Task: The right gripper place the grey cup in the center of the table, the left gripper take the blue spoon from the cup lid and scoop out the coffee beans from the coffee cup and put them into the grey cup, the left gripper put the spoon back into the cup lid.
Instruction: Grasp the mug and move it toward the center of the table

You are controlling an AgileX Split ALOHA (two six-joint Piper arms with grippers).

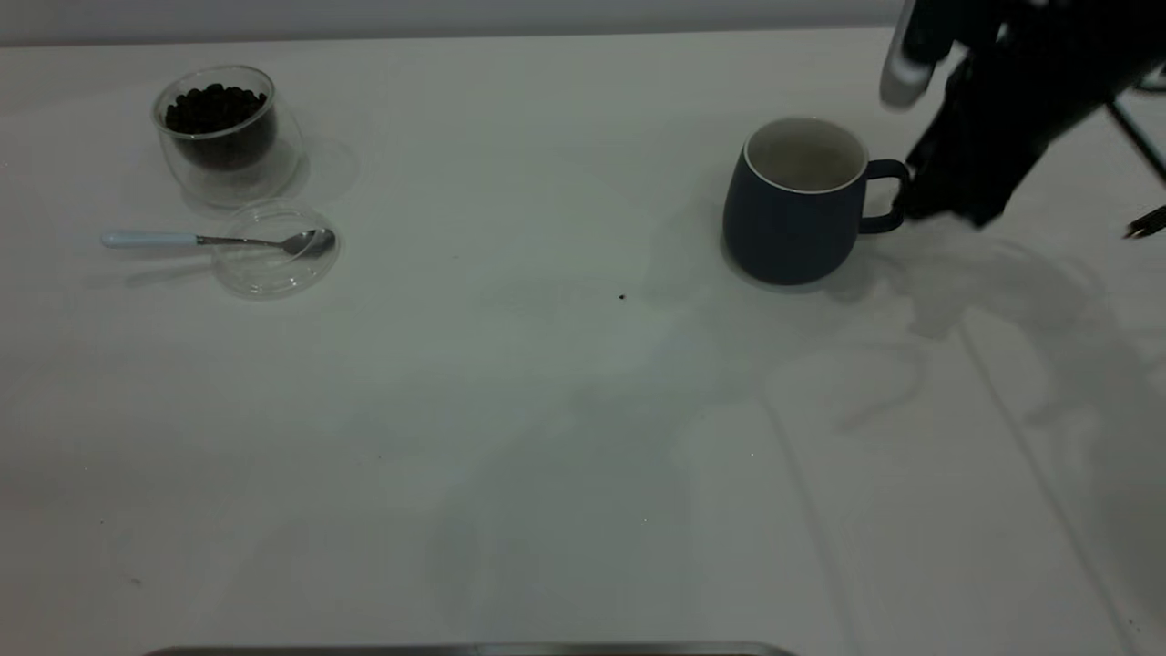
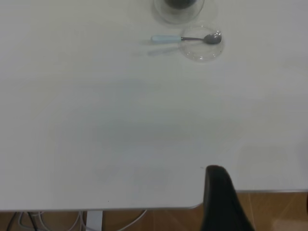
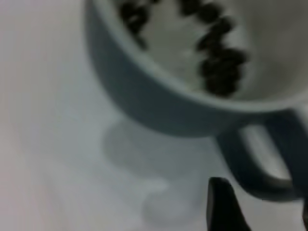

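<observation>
Reaching at the mug's [image 1: 791, 214] handle, the right gripper [image 1: 911, 196] is working right of the desk's [image 1: 547, 437] centre; its jaws are part open. Mug unplaced; spoon [image 1: 214, 240] waiting on lid [image 1: 273, 260], scooping ahead.

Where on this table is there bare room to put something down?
Bare: the wide middle between the cup lid and the grey cup, and the whole near half. Crowded: the far left, around the coffee cup and blue spoon; and beside the right gripper.

pale wall [image 1: 455, 14], brown floor [image 2: 279, 211], loose cables [image 2: 29, 221]
</observation>
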